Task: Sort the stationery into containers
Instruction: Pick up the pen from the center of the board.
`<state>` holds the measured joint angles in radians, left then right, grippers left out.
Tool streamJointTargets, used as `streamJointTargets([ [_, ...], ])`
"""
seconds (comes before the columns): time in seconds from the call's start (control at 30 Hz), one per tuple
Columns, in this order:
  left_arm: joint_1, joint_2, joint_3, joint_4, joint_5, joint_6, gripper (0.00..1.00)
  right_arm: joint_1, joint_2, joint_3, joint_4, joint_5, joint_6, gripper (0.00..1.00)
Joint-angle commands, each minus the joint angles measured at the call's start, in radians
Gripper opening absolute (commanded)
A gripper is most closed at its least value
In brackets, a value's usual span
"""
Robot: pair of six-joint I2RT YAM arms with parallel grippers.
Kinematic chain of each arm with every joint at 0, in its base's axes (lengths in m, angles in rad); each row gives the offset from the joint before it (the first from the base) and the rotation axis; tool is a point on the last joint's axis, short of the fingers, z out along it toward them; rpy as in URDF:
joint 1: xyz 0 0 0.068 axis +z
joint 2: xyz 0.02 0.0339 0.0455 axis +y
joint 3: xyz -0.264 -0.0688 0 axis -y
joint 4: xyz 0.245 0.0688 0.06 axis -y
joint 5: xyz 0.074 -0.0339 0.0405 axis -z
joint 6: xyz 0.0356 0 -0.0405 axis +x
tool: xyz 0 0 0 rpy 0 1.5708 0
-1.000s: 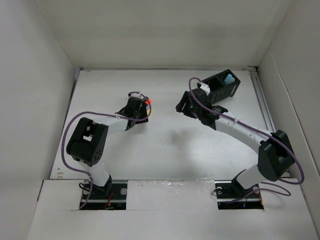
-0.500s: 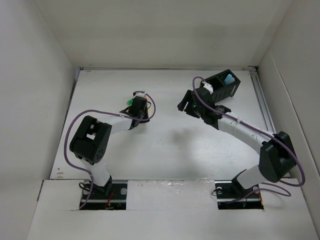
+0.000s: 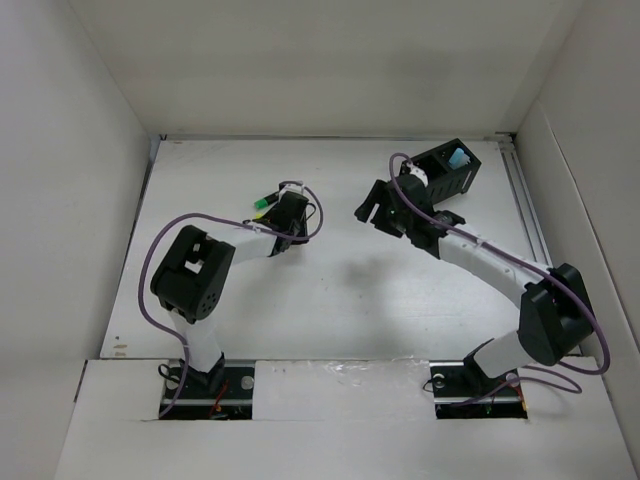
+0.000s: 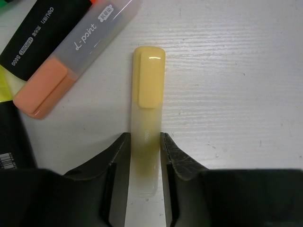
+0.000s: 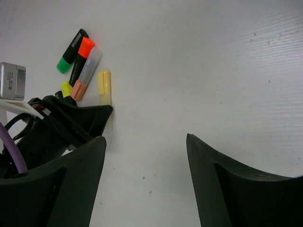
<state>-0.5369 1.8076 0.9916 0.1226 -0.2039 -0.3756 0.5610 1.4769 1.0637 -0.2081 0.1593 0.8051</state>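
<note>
Two left fingers (image 4: 118, 163) pinching a translucent yellow marker (image 4: 148, 85), grained white tabletop (image 4: 227, 71), right fingers (image 5: 227, 189) wide apart

**White table boxed in by bare white walls**

The white table (image 3: 330, 300) sits between a left wall (image 3: 70, 200), a back wall (image 3: 330, 60) and a right wall (image 3: 590, 180), all plain and white. A thin metal rail (image 3: 527, 215) runs along the table's right edge, just beside the right wall. A white front panel (image 3: 340, 425) lies across the near edge, and its far rim is glossy and uneven. Close up, the tabletop shows fine parallel grain lines and a few small dark specks (image 5: 150, 191).
</note>
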Motion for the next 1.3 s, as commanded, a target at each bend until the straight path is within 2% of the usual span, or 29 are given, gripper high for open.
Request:
streamJointTargets([
  [0.0,-0.002,0.036,-0.005,-0.089,0.006,-0.013,0.21,-0.012,-0.04,0.012,0.042,-0.01,0.002,0.75],
  [0.07,-0.002,0.023,-0.005,-0.078,0.017,-0.013,0.14,-0.012,-0.04,0.012,0.042,-0.02,0.002,0.75],
  [0.2,-0.002,-0.056,-0.034,-0.046,0.053,-0.022,0.08,-0.021,-0.03,0.012,0.042,-0.076,0.002,0.76],
  [0.4,-0.002,-0.215,-0.122,0.072,0.204,-0.022,0.06,-0.032,-0.02,0.021,0.053,-0.158,-0.017,0.8],
  [0.53,-0.002,-0.284,-0.177,0.159,0.366,-0.022,0.06,-0.064,-0.02,0.021,0.087,-0.207,-0.029,0.81],
  [0.67,-0.002,-0.297,-0.188,0.206,0.49,-0.013,0.06,-0.092,-0.02,0.021,0.133,-0.36,-0.038,0.82],
  [0.73,-0.002,-0.307,-0.211,0.241,0.547,-0.013,0.06,-0.101,-0.01,0.03,0.144,-0.382,-0.047,0.82],
  [0.93,-0.002,-0.347,-0.24,0.296,0.636,-0.022,0.06,-0.101,0.039,0.064,0.144,-0.42,-0.047,0.84],
  [1.27,-0.002,-0.412,-0.271,0.345,0.676,-0.022,0.06,-0.072,0.122,0.084,0.153,-0.484,-0.047,0.84],
])
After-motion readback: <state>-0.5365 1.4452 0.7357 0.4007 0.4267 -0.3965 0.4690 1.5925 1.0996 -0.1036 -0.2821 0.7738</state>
